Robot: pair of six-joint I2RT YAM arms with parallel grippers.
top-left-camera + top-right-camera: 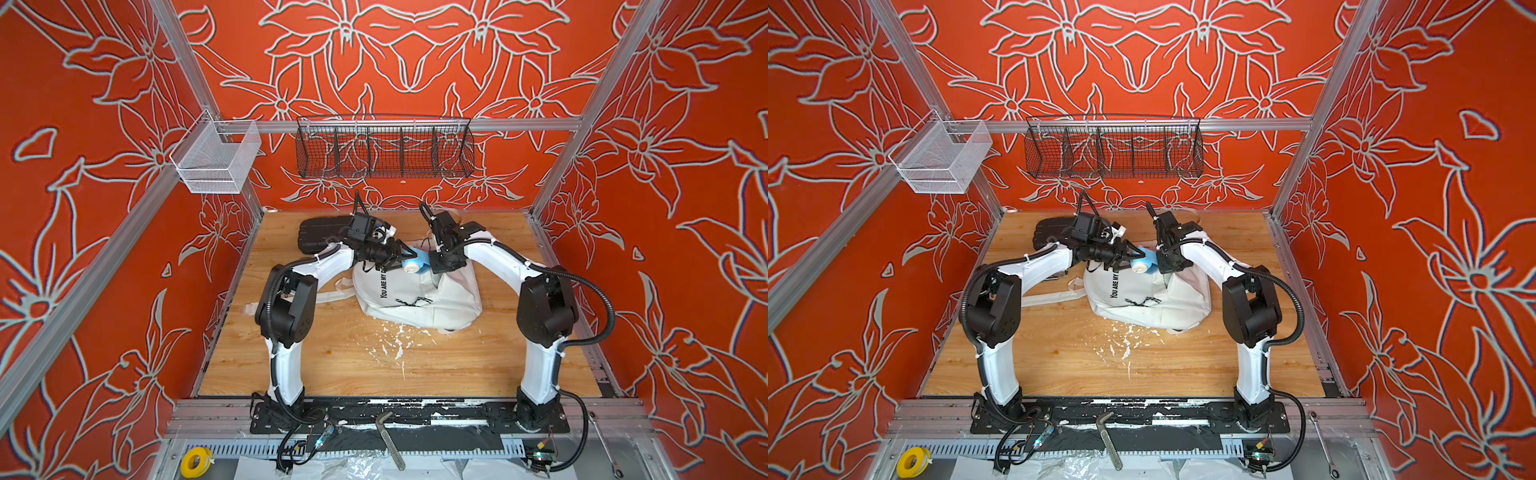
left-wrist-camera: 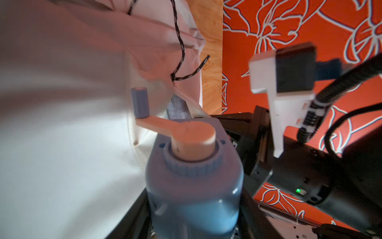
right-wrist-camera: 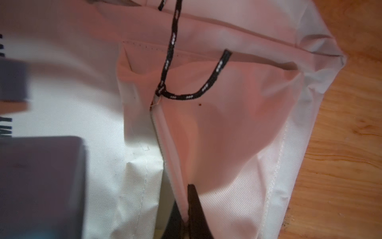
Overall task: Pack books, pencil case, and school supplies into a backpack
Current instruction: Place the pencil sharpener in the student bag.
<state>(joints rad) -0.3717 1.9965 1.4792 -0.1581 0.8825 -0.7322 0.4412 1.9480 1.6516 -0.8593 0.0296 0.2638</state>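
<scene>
**Fig.** L gripper (image 1: 406, 256) clamped sharpener (image 1: 417, 264) just over backpack (image 1: 419, 297). R gripper (image 3: 185, 214) had pinched backpack's zip edge (image 3: 163, 144). Step needed the edge pulled wide and sharpener lowered w/o snagging its crank (image 2: 157, 122).

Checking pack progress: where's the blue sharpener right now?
In both top views the light-blue sharpener sits in the jaws of the left gripper, far-centre of the table, over the far edge of the white backpack, right gripper close beside it.
</scene>
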